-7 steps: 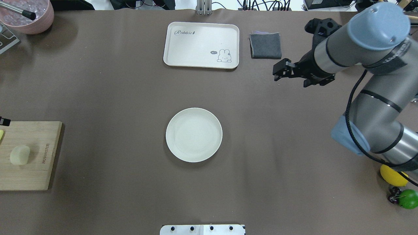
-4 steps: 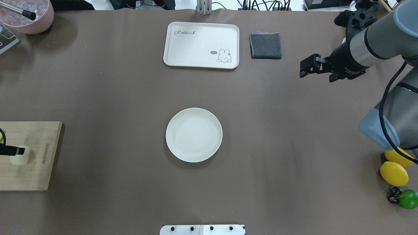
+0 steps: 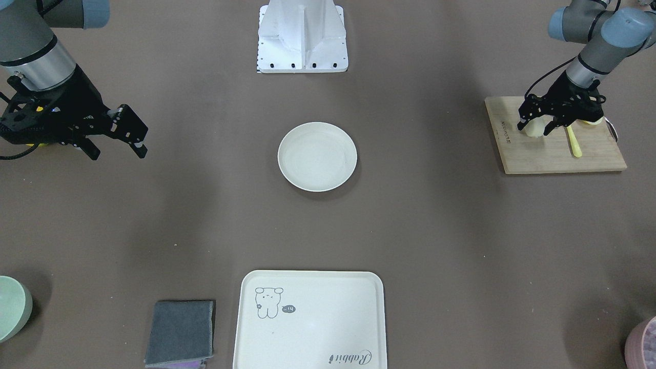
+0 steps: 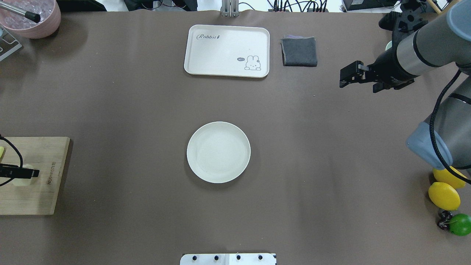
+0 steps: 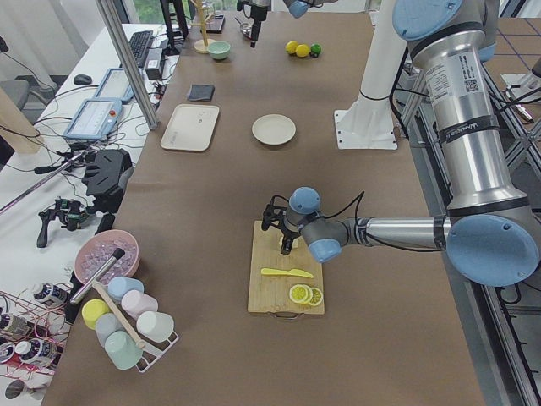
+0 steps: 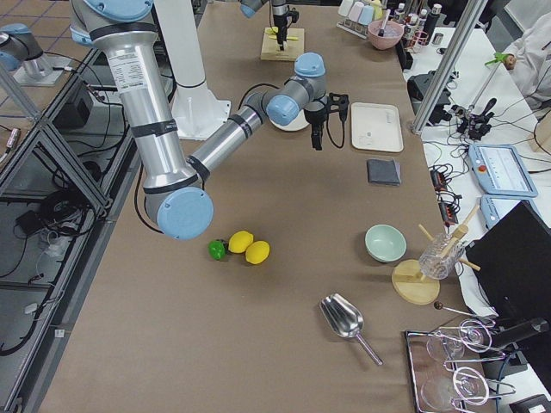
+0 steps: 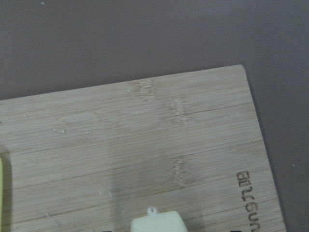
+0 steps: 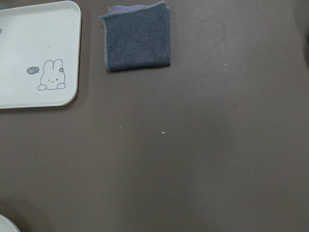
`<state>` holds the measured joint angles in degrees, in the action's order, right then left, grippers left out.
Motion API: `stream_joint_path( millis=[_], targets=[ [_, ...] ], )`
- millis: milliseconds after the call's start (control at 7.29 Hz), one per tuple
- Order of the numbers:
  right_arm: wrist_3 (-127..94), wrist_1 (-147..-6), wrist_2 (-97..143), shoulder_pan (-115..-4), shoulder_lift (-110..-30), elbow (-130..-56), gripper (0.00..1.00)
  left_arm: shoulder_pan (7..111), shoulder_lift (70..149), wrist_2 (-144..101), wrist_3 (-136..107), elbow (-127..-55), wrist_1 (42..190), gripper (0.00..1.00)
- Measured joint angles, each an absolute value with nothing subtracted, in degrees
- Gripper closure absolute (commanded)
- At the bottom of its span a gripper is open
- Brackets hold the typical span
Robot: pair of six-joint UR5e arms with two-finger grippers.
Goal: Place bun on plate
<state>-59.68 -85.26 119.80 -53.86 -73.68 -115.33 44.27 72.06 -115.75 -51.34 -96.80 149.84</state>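
The bun [image 3: 533, 131] is a small pale lump on the wooden cutting board [image 3: 558, 154] at my left end of the table. My left gripper [image 3: 534, 128] is down over it, open, with one finger on each side; I cannot tell whether they touch it. From overhead the left gripper [image 4: 20, 173] hides most of the bun [image 4: 22, 181]. The left wrist view shows only the bun's top [image 7: 157, 223]. The round cream plate [image 4: 218, 152] sits bare at the table's middle. My right gripper [image 4: 358, 87] hangs open and holds nothing, far off at the back right.
A yellow knife [image 3: 574, 143] and lemon slices [image 5: 304, 294] share the board. A rabbit-print tray [image 4: 226, 50] and a grey folded cloth [image 4: 299, 51] lie behind the plate. Lemons [image 4: 444, 195] and a lime [image 4: 460, 224] are near my right arm's elbow.
My left gripper came in over the board and settled around the bun. My right arm drew back to the right and has since barely moved.
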Motion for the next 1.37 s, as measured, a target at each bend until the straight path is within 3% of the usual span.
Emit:
stream_joint_path(
  millis=[274,823,1097,1371],
  targets=[
    [-59.7,-85.3,119.8,-53.8,-73.7,-115.3,0.00,44.2,71.9,-115.8,-51.3,-97.1,149.9,0.62],
    [-59.7,-85.2,119.8,-53.8,-73.7,-115.2,0.00,45.2,73.2,-120.3,-52.1,-101.6,149.5,0.62],
    [-59.7,-85.2,119.8,-53.8,-73.8,-115.3,0.00,45.2,79.3,-121.7,-58.0,-102.8,148.3,0.62],
    [-59.5,-85.2,119.7,-53.9,-74.9,-115.5,0.00,44.3,91.1,-121.5,-66.0,-102.4,142.4,0.62]
  ],
)
